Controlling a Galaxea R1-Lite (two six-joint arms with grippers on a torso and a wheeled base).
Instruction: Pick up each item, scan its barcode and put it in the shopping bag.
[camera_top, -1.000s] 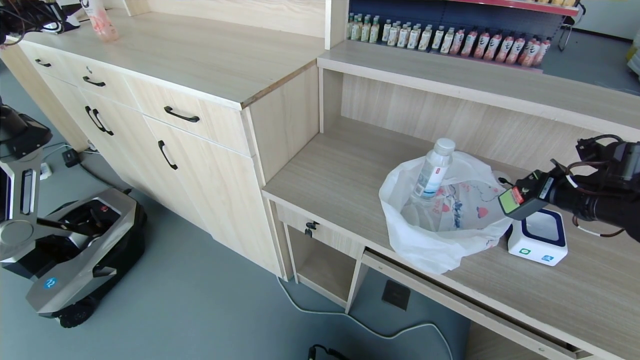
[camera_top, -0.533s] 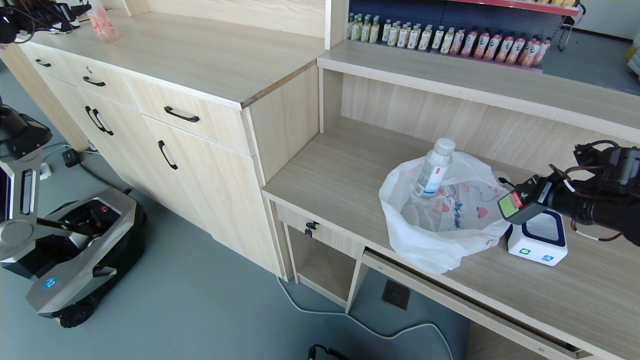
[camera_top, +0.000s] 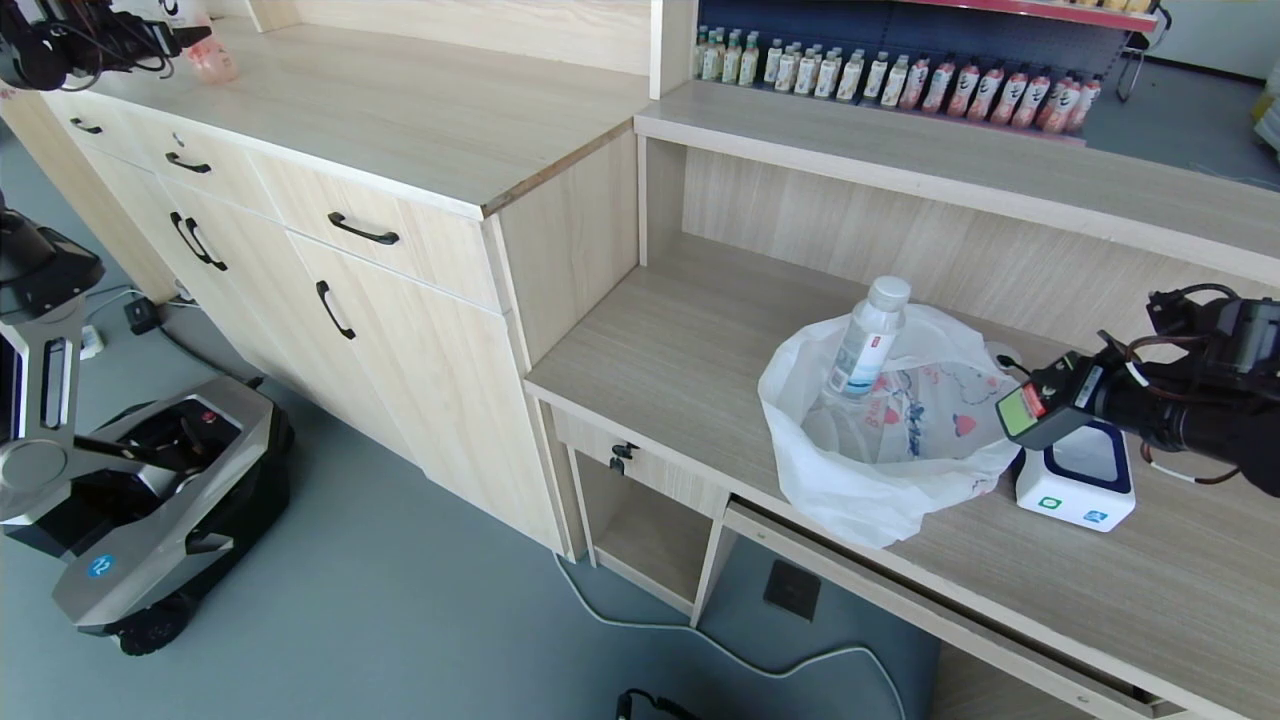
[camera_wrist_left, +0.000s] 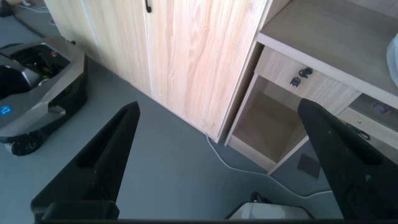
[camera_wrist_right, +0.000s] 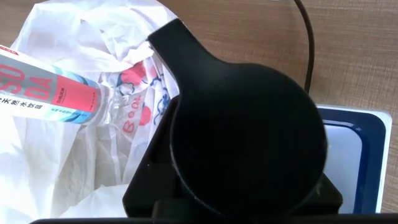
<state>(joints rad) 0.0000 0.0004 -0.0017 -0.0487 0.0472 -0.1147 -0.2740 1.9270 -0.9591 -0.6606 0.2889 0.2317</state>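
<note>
Clear bottle (camera_top: 868, 340) leans inside the shopping bag (camera_top: 830, 500) on the surface (camera_top: 680, 340); probably light, smooth, yielding plastic, best taken mid-body. Left tool (camera_wrist_left: 219, 107) spread and empty; right tool (camera_top: 1040, 408): partly closed, holding a black handheld scanner.

Left gripper (camera_wrist_left: 219, 104) hangs with jaws spread wide apart; right arm (camera_top: 1190, 412) is stretched out roughly level, pointing left.

Pale wood counters (camera_top: 400, 110), grey floor (camera_top: 400, 620)
</note>
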